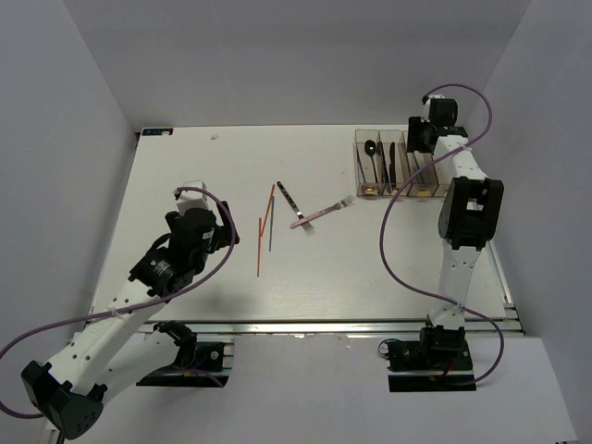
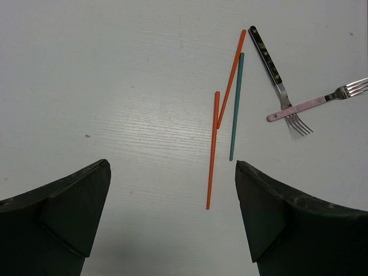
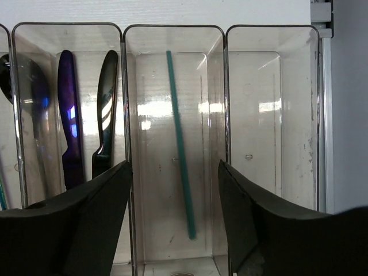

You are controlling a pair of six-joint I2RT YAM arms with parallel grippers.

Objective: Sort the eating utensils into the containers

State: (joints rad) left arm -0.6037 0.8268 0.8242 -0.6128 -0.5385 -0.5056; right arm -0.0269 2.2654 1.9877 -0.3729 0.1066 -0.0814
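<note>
Evidently sorting goes by kind: the right gripper [image 3: 172, 172] hangs spread and empty over the containers [image 3: 221, 34], a green chopstick [image 3: 181, 155] lying alone in the mid-frame bin; the left gripper [image 2: 172, 167], likewise spread and empty, frames an orange chopstick [image 2: 213, 149] at lower centre, probably its next pick.

We find four clear bins [image 3: 223, 86] joined in a row at the table's far right. One holds a green chopstick [image 3: 181, 149] lying lengthwise. Its left neighbour holds a dark purple knife [image 3: 69, 121] and a black knife [image 3: 106, 109], and the bin beyond that probably holds a spoon [image 3: 26, 86]. Mid-table lie an orange chopstick [image 2: 213, 149], a second orange chopstick [image 2: 232, 77], a teal chopstick [image 2: 236, 106], and a black-handled fork [image 2: 270, 63] crossed by a pink-handled fork [image 2: 305, 106].
</note>
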